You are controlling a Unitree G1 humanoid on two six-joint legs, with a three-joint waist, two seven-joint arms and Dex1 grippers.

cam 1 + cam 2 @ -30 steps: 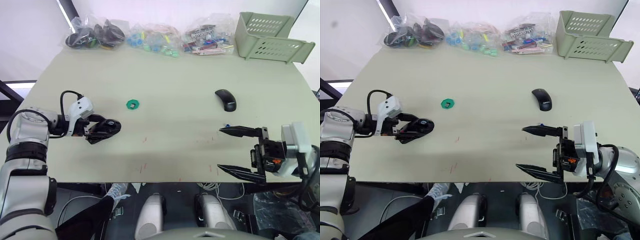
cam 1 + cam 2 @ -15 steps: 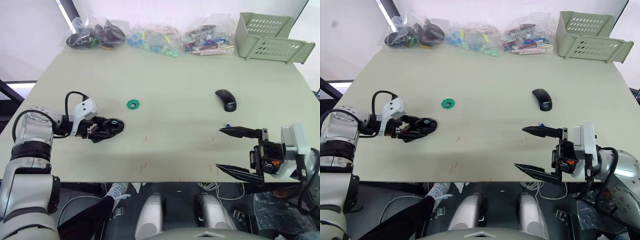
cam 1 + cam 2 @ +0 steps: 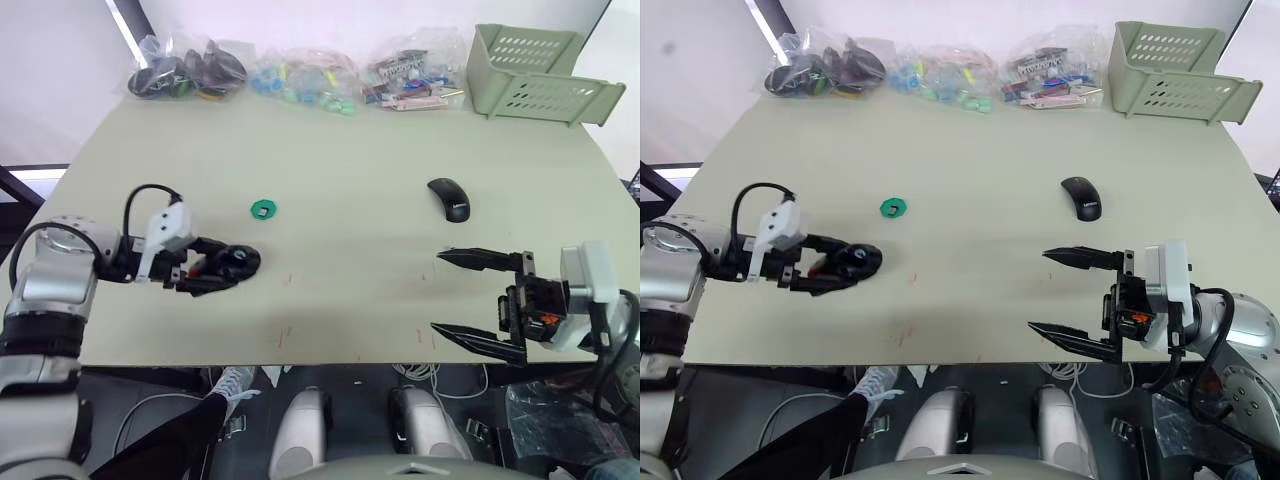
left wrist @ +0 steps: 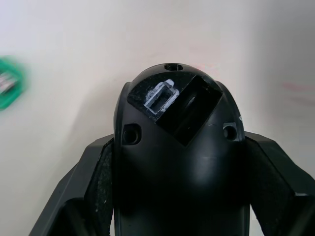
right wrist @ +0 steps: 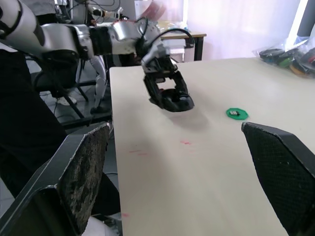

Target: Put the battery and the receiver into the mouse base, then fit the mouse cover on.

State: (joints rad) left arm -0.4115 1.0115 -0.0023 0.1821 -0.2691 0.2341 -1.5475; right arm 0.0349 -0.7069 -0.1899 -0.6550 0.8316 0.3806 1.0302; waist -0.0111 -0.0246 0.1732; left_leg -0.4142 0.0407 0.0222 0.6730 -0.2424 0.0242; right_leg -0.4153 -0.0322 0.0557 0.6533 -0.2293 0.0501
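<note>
1. Pale greenish desk [image 3: 340, 170] carries clear bags of small parts [image 3: 300, 75] along the far edge and a light green perforated basket [image 3: 535, 70] at the far right corner.
2. Left claw [image 3: 228, 268] sits over the left part of the desk, arm reaching in low from the left side, fingers closed around the mouse base [image 3: 232, 264], gripped at both sides.
3. Left wrist view gives what the head views lack: the mouse base [image 4: 172, 147] close up, its black shell with a rectangular recess and a small pale-rimmed slot near the far end, plus three small round holes. Green disc [image 4: 7, 88] shows at the edge, cut off.
4. Right wrist view shows the left claw [image 5: 170, 96] from across the desk, tilted downward with the base at or just above the surface; contact cannot be told.
5. Right claw [image 3: 460, 295] hangs at the near right edge of the desk, fingers spread wide and pointing left, nothing between them.
6. Mouse cover [image 3: 449, 198] lies on the desk right of centre, well apart from both claws.
7. Green disc [image 3: 263, 208] lies near the left claw, on its far side, with a tiny dark piece on it, too small to identify.
8. Small blue speck [image 3: 440, 252] seen earlier just beyond the right claw's upper finger no longer shows, likely the battery, too small to confirm.
</note>
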